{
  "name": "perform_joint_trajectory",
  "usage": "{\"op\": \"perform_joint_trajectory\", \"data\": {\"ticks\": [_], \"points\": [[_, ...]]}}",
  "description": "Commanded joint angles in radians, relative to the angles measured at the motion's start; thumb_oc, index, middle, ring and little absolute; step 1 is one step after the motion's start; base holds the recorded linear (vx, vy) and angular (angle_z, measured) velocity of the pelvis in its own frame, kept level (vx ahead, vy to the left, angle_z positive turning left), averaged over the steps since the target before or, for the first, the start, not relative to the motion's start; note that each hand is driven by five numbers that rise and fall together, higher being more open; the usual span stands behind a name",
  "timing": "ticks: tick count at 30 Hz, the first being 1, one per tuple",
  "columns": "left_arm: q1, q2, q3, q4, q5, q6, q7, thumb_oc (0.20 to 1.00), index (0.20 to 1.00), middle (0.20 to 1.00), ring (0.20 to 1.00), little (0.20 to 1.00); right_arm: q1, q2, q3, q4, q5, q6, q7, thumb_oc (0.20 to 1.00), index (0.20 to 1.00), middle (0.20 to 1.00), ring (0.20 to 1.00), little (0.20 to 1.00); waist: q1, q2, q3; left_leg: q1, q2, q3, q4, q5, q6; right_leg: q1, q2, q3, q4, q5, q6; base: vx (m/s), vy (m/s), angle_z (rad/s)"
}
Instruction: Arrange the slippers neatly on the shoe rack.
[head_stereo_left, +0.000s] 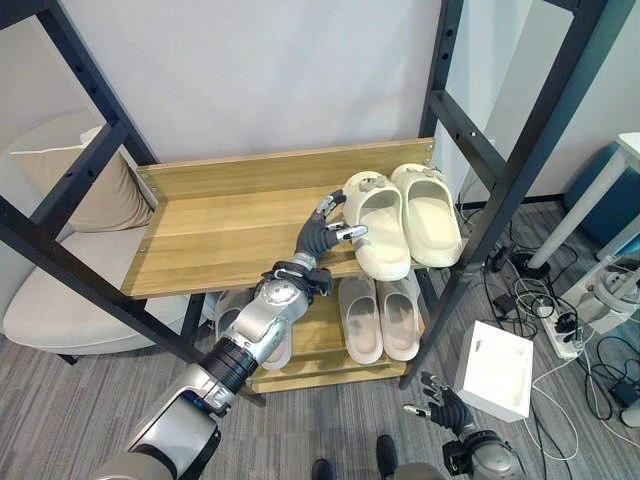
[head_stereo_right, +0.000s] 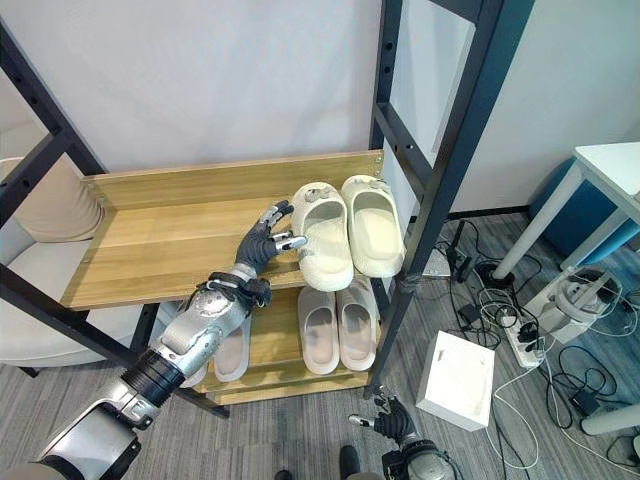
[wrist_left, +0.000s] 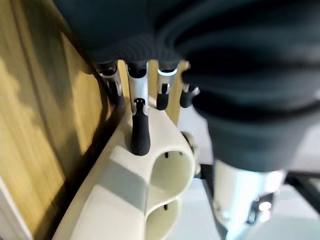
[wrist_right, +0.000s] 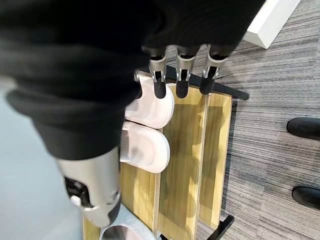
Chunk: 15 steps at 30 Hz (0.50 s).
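cream slippers (head_stereo_left: 403, 219) sit as a pair at the right end of the upper wooden shelf (head_stereo_left: 230, 225) of the shoe rack (head_stereo_left: 465, 135), touching side by side, heels toward us and hanging a little over the front edge. our main worry is that overhang: we judge that a sideways nudge from our left hand (head_stereo_left: 322, 234), which rests against the outer side of the near slipper (head_stereo_right: 319, 234), could tip the pair off the front, or skew one slipper against the other so they no longer line up. our left arm reaches up from the lower left, wrist over the shelf's front edge, fingers (wrist_left: 139, 131) fairly straight and slightly spread, one tip touching the slipper's upper, clamped on nothing. on the lower shelf (head_stereo_left: 322, 345) lie more pale slippers (head_stereo_left: 379, 314). our right hand (head_stereo_left: 446, 404) hangs low near the floor, fingers loosely apart and empty, beside a white box (head_stereo_left: 497, 368).
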Motion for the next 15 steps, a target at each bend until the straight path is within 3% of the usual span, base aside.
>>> {"op": "perform_joint_trajectory", "data": {"ticks": [1,3,4,5,7,8,10,15], "points": [[-0.156,-0.01,0.012,0.111,0.176,-0.022,0.011,1.0,1.0,1.0,1.0,1.0,-0.03,0.02,0.001,0.01,0.009,-0.057,-0.008,1.0,1.0,1.0,1.0,1.0,-0.026,-0.021,0.008,0.034,0.003,0.007,0.0,-0.171,0.012,0.117,-0.016,-0.01,0.002,-0.244,0.054,0.0,0.0,0.0],[-0.166,0.006,0.021,0.136,0.265,-0.025,0.027,1.0,1.0,1.0,1.0,1.0,-0.032,0.021,0.003,0.017,0.004,-0.066,-0.006,1.0,1.0,1.0,1.0,1.0,-0.024,-0.022,0.007,0.034,0.002,0.005,0.0,-0.172,0.012,0.118,-0.016,-0.011,0.002,-0.244,0.053,0.0,0.0,0.0],[-0.211,0.047,0.022,0.192,0.436,-0.011,0.062,1.0,1.0,1.0,1.0,1.0,-0.038,0.022,0.003,0.026,0.004,-0.082,-0.007,1.0,1.0,1.0,1.0,1.0,-0.023,-0.023,0.003,0.028,0.002,0.003,0.0,-0.167,0.01,0.113,-0.017,-0.015,0.002,-0.241,0.053,0.0,0.0,0.0],[-0.211,0.047,0.021,0.192,0.436,-0.011,0.063,1.0,1.0,1.0,1.0,1.0,-0.038,0.022,0.003,0.026,0.004,-0.082,-0.007,1.0,1.0,1.0,1.0,1.0,-0.023,-0.023,0.004,0.029,0.002,0.003,0.0,-0.167,0.01,0.114,-0.017,-0.015,0.002,-0.242,0.053,0.0,0.0,0.0],[-0.263,0.124,0.02,0.226,0.679,0.007,0.162,1.0,1.0,1.0,1.0,1.0,-0.052,0.023,0.001,0.037,0.004,-0.112,-0.016,1.0,1.0,1.0,1.0,1.0,-0.019,-0.026,0.005,0.027,0.002,-0.001,0.0,-0.168,0.009,0.113,-0.016,-0.017,0.002,-0.24,0.054,0.0,0.0,0.0],[-0.263,0.124,0.02,0.226,0.679,0.007,0.162,1.0,1.0,1.0,1.0,1.0,-0.052,0.023,0.001,0.037,0.004,-0.112,-0.016,1.0,1.0,1.0,1.0,1.0,-0.02,-0.026,0.005,0.028,0.002,-0.001,0.0,-0.168,0.009,0.113,-0.016,-0.018,0.002,-0.24,0.054,0.0,0.0,0.0],[-0.265,0.176,0.035,0.203,0.856,0.038,0.242,1.0,1.0,1.0,1.0,1.0,-0.062,0.02,0.003,0.039,0.005,-0.138,-0.031,1.0,1.0,1.0,1.0,1.0,-0.015,-0.029,0.007,0.027,0.003,-0.001,0.0,-0.17,0.008,0.113,-0.016,-0.019,0.002,-0.241,0.055,0.0,0.0,0.0],[-0.263,0.235,0.075,0.177,0.952,0.066,0.306,1.0,1.0,1.0,1.0,1.0,-0.059,0.015,0.01,0.037,0.011,-0.152,-0.031,1.0,1.0,1.0,1.0,1.0,-0.011,-0.032,0.006,0.029,0.004,0.002,0.0,-0.172,0.007,0.115,-0.016,-0.017,0.002,-0.241,0.056,0.0,0.0,0.0]]}}
